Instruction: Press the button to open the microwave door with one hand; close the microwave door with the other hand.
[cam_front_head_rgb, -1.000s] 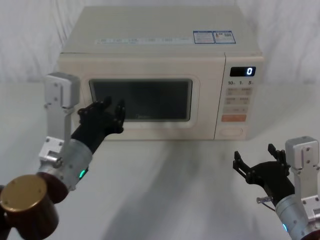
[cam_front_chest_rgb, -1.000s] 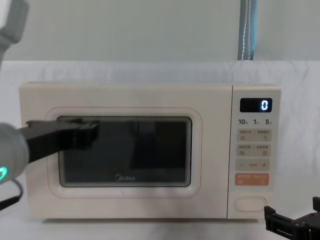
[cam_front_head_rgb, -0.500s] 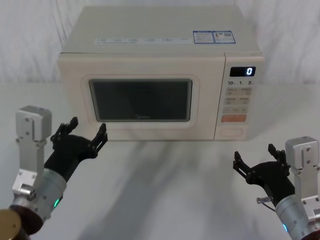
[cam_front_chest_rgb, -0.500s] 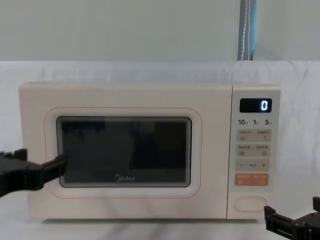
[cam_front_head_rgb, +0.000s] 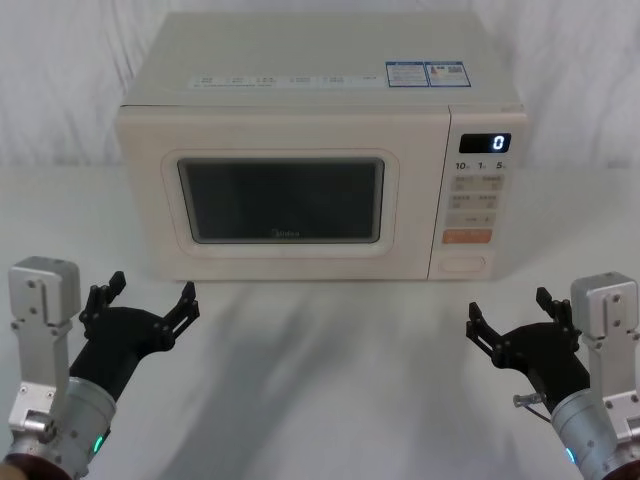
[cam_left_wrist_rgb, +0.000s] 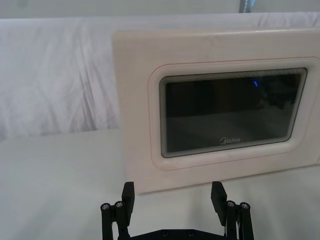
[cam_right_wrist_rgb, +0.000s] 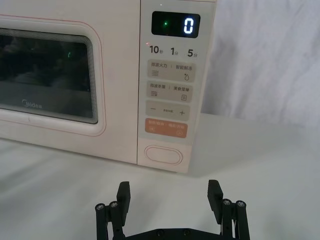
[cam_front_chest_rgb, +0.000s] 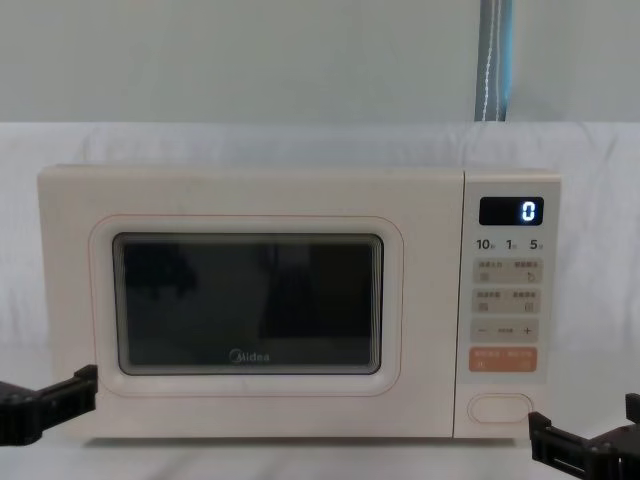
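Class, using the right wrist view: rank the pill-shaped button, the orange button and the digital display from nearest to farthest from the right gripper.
1. Pill-shaped button, lowest on the control panel, just ahead of the right gripper.
2. Orange button, directly above it.
3. Digital display, at the panel's top.

Your left wrist view cuts the microwave door at its right edge, so the panel side is lost. Right wrist view crops the door's left part. Small print on the square buttons and the top stickers is too fine to read. Chest view clips the left gripper and right gripper at the frame edges.
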